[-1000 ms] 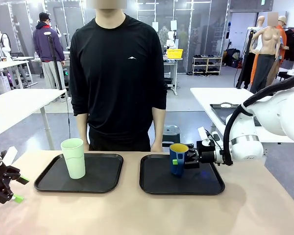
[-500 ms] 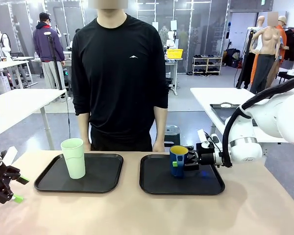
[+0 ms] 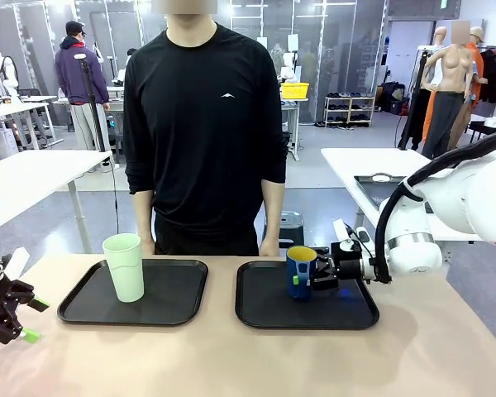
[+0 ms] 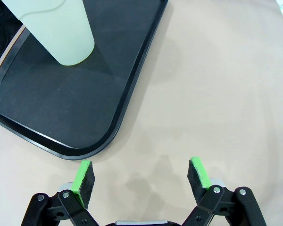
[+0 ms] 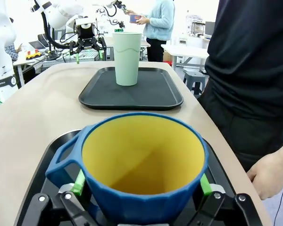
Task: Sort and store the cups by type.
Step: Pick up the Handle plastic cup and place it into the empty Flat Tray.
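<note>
Sorting nearly complete: mint tumbler [image 3: 125,266] and blue mug [image 3: 300,272] on separate trays; right hand [image 3: 312,274] wide around mug.

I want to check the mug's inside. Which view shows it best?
The right wrist view: the blue mug is close, its yellow inside open to the camera. The front view shows it from the side, only its rim yellow.

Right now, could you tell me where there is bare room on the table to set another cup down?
Bare tabletop runs along the near edge and in the strip between the trays. The left tray is open beside the mint tumbler. The right tray is crowded from its middle to its right by the blue mug and the right tool.
</note>
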Available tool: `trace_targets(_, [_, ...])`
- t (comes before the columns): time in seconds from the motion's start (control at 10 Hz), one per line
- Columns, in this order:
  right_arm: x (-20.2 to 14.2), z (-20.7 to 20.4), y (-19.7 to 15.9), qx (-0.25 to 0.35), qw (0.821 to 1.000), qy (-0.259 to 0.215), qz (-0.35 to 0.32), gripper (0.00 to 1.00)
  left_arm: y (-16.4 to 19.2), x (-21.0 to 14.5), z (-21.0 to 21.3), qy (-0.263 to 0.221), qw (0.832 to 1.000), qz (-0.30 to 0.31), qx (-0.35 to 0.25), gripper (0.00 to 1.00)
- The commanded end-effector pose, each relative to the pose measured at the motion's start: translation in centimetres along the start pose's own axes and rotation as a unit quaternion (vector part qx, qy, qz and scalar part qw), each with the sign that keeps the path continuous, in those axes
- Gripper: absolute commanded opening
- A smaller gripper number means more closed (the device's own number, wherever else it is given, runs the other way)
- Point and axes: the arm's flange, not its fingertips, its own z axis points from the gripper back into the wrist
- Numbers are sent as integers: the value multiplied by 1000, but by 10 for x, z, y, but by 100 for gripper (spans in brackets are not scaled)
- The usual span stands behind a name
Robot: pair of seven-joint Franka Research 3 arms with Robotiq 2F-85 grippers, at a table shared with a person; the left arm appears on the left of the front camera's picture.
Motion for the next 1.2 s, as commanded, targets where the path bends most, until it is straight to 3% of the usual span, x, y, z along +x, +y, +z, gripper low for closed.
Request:
trace_targets(0.0, [-2,-1,-6,-5,1000,0,-11,100,0,-1,0,-3,1000,-9,3,100])
trace_targets(0.7, [-8,33,9,-1,999,3,-38,100,0,-1,0,-3,1000,-9,3,100])
trace_targets(1.1, [-4,80,27,-35,998,16,-52,100,0,-1,0,-3,1000,-9,3,100])
